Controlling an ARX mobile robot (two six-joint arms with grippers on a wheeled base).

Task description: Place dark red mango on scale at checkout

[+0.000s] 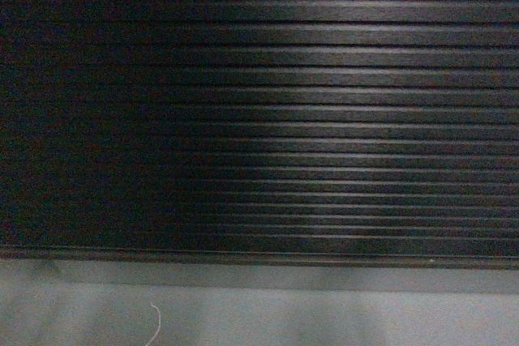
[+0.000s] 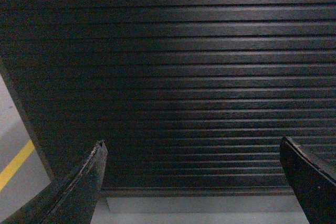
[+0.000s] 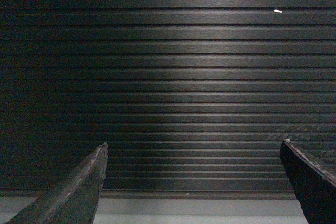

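A shop setting is suggested by the checkout (image 1: 268, 111), whose dark, horizontally ribbed front panel fills all 3 views. Below it, a grey plinth (image 1: 324, 277) and a yellow floor line (image 2: 16, 163) are seen.

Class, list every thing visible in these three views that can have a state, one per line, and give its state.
left tool: open, fingers wide apart, holding nothing, facing the ribbed panel.
right tool: open, fingers wide apart, holding nothing, facing the ribbed panel.
checkout front panel: upright, ribs running horizontally, filling all three views.
grey plinth: bare strip below the panel.
Dark red mango and scale: not in view.
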